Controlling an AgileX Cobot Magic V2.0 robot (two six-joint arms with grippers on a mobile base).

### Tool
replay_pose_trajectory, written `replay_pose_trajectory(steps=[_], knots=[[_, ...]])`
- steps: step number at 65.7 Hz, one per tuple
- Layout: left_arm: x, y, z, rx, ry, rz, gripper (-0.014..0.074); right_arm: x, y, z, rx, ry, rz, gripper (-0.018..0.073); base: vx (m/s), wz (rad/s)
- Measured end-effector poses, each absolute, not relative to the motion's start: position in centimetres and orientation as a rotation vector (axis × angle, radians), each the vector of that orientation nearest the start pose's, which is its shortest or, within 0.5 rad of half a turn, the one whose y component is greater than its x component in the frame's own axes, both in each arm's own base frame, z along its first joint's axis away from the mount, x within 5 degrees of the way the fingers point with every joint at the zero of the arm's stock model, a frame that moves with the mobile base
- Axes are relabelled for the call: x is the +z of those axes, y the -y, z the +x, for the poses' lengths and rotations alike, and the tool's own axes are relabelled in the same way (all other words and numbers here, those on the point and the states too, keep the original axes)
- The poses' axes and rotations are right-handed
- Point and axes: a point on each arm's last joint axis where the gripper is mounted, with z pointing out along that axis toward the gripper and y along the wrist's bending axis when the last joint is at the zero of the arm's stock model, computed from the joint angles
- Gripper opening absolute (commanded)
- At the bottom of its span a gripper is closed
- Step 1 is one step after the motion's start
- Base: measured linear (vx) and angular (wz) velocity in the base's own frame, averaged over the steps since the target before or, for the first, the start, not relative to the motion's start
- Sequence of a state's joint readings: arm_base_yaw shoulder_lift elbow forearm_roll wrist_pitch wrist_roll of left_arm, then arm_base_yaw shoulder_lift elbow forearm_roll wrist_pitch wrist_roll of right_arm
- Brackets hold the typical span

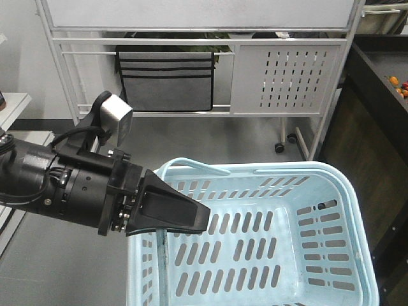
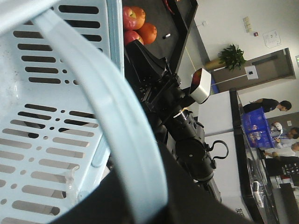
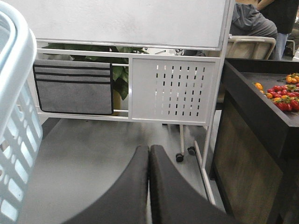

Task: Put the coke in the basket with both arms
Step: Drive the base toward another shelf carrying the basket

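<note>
The light blue basket [image 1: 331, 175] hangs low in the front view, and the inside that shows holds nothing. My left gripper [image 1: 194, 220] reaches over its left rim. In the left wrist view it [image 2: 149, 196] is shut on the basket's loop handle [image 2: 121, 121], beside the slotted wall [image 2: 46, 116]. My right gripper [image 3: 149, 149] is shut on nothing and points forward at the rack, with the basket's rim [image 3: 14, 70] at its left. The right arm [image 2: 187, 135] shows beyond the basket. The coke is out of view.
A white wheeled rack [image 1: 287, 76] with a grey fabric pouch [image 1: 166, 80] stands behind the basket. A dark counter [image 3: 252, 121] with peppers [image 3: 282, 95] runs along the right. Apples and an orange [image 2: 138, 28] lie on a dark shelf. People stand far off [image 2: 266, 105].
</note>
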State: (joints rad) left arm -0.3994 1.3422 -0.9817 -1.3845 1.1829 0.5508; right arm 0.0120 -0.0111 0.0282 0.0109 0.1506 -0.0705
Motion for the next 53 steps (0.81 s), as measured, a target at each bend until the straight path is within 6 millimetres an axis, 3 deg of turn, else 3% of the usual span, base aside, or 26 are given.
replay_pose_trajectory(steps=[53], knots=[[33.6,17.35,19.8,-1.78,-2.314,0.498,-0.0006,19.06,-0.08,5.65,-0.035,-1.65,-0.06,-0.001,0.16,0.06]])
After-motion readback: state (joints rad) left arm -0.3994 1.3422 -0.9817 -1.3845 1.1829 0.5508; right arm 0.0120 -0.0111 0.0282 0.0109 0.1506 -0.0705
